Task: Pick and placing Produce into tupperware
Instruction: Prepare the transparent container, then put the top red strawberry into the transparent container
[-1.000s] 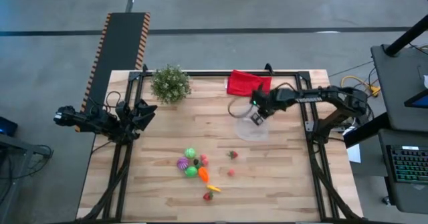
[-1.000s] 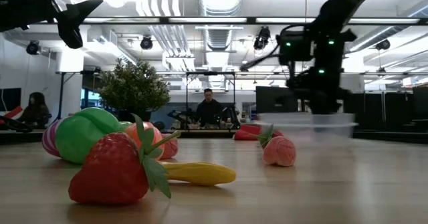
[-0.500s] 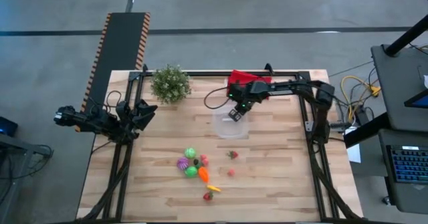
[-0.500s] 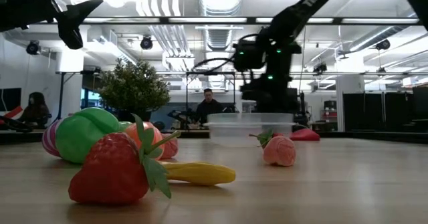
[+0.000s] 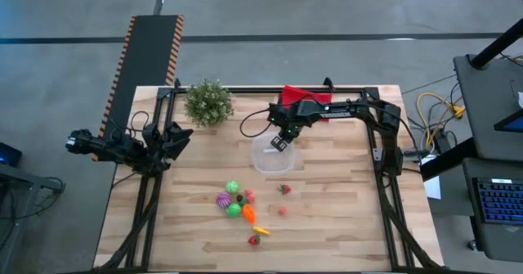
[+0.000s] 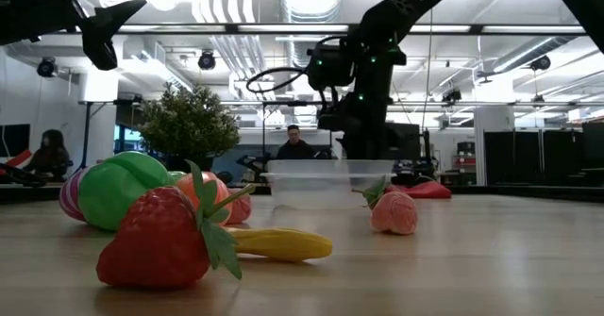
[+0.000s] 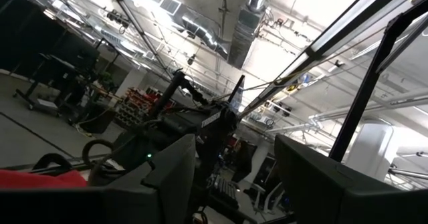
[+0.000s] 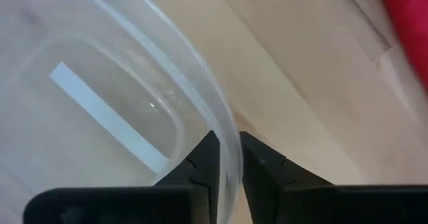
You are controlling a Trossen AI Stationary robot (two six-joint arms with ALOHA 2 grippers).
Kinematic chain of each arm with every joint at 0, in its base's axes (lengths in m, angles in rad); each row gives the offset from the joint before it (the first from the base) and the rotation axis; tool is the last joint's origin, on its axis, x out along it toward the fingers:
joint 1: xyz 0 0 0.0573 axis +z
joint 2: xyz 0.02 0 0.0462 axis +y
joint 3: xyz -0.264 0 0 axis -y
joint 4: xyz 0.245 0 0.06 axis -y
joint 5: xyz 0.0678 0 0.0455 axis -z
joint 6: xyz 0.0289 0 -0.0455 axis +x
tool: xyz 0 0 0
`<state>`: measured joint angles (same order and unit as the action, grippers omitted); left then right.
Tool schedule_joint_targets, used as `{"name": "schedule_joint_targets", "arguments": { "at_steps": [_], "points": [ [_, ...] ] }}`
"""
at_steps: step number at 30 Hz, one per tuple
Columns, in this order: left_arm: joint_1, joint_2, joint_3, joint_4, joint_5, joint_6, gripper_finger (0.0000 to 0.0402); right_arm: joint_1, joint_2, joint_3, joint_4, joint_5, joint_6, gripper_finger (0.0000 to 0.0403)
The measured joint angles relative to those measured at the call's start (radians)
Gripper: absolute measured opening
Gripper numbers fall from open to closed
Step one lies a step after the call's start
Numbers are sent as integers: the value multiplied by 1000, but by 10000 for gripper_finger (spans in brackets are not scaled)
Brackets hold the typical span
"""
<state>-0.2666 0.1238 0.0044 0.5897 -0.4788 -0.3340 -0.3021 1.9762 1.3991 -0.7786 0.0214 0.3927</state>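
On the wooden desk (image 5: pixel 343 217) the right hand (image 5: pixel 279 144) pinches the rim of the tupperware (image 5: pixel 270 156), which looks light, thin and slippery.

Clear tupperware (image 5: pixel 270 156) beside scattered produce (image 5: pixel 241 206)

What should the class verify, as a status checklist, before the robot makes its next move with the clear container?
1. Right pincer shut on the tupperware rim: ok.
2. Tupperware empty: ok.
3. Tupperware resting on the table: ok.
4. Produce all still outside it: ok; the nearest strawberry lies just beside it, apart.
5. Left pincer at the table's left edge, away from the work: ok.
6. Plant and red cloth apart from the container: ok.
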Motion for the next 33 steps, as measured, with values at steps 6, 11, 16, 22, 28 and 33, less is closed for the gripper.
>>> {"name": "schedule_joint_targets", "arguments": {
  "at_steps": [6,11,16,22,28,33],
  "points": [
    [0,0,0,-2,0,0,192,14,-8,-7,-5,5,18,79],
    [0,0,0,-2,0,0,192,14,-15,-7,-16,6,30,132],
    [0,0,0,-1,0,1,192,17,-66,-7,-50,63,22,184],
    [0,0,0,-1,0,1,192,46,-184,-2,-51,88,-51,223],
    [0,0,0,-6,0,1,192,207,-272,-41,-79,87,-205,229],
    [0,0,0,-7,2,1,192,356,-314,-103,-70,162,-188,224]
  ]
}}
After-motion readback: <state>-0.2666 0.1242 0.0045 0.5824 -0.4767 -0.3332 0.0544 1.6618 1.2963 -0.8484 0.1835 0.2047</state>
